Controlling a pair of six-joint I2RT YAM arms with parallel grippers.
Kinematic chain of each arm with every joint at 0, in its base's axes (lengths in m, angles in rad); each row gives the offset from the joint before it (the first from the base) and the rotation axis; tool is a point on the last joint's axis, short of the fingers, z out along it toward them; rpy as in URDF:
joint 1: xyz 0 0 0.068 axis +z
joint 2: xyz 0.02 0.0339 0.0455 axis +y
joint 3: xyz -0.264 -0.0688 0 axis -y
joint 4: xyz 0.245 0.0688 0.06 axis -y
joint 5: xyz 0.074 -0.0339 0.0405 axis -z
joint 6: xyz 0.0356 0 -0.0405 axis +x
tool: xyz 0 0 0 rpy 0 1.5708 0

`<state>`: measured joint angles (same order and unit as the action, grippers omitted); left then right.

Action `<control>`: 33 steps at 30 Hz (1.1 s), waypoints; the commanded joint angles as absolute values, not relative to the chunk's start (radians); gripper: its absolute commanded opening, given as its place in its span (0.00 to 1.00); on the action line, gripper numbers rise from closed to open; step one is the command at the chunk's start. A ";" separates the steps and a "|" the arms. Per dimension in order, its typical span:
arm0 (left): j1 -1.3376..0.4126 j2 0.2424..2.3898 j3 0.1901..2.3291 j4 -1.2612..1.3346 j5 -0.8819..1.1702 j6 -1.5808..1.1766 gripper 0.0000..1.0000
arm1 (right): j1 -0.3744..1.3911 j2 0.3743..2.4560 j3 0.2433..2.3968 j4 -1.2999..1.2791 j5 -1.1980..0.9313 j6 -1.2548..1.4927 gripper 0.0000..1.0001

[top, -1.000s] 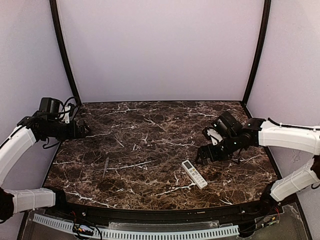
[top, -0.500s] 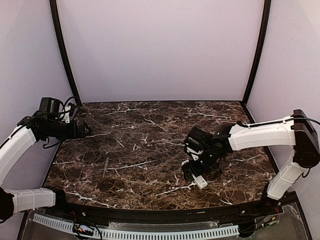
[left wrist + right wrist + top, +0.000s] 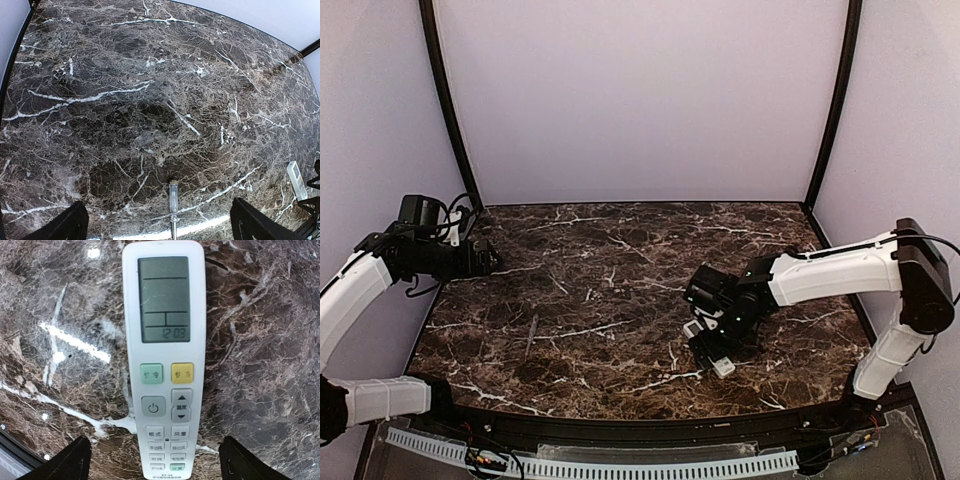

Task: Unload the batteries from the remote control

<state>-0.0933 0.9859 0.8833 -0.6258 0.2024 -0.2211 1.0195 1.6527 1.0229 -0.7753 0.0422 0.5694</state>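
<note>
The white remote control [image 3: 164, 360] lies face up on the marble table, display and buttons showing. In the top view only its two ends show from under my right gripper [image 3: 708, 343]. That gripper [image 3: 162, 466] hovers over the remote's button end, open, with one finger [image 3: 75, 460] on each side and a gap to the casing. The batteries are hidden. My left gripper [image 3: 488, 262] is open over the table's far left, holding nothing [image 3: 165, 231]. The remote [image 3: 296, 179] also shows at the right edge of the left wrist view.
A thin grey stick [image 3: 531, 335] lies on the left half of the table, pointing at the left gripper's view [image 3: 173, 200]. Lilac walls and black corner posts [image 3: 445, 100] enclose the table. The near table edge [image 3: 620, 425] runs just below the remote.
My right arm has swung left from beside the remote to directly over it and come down, fingers now straddling it. The left arm has stayed still.
</note>
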 commanded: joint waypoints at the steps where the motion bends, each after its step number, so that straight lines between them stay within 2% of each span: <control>1: -0.091 0.978 0.871 -0.624 0.211 -0.218 1.00 | 1.034 1.675 1.007 -0.792 0.057 0.586 0.85; 8: -0.092 0.979 0.871 -0.624 0.215 -0.218 1.00 | 1.041 1.695 0.994 -0.783 0.065 0.589 0.71; 18: -0.091 0.978 0.871 -0.624 0.211 -0.217 1.00 | 1.046 1.691 0.948 -0.727 0.070 0.587 0.58; 24: -0.091 0.979 0.871 -0.623 0.209 -0.217 1.00 | 1.052 1.681 0.922 -0.717 0.091 0.593 0.45; 33: -0.092 0.985 0.871 -0.622 0.212 -0.216 1.00 | 1.064 1.669 0.906 -0.682 0.091 0.581 0.33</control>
<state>-0.0933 0.9859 0.8833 -0.6224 0.2024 -0.2211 1.0477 1.6600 0.9409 -0.7090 0.0906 0.5846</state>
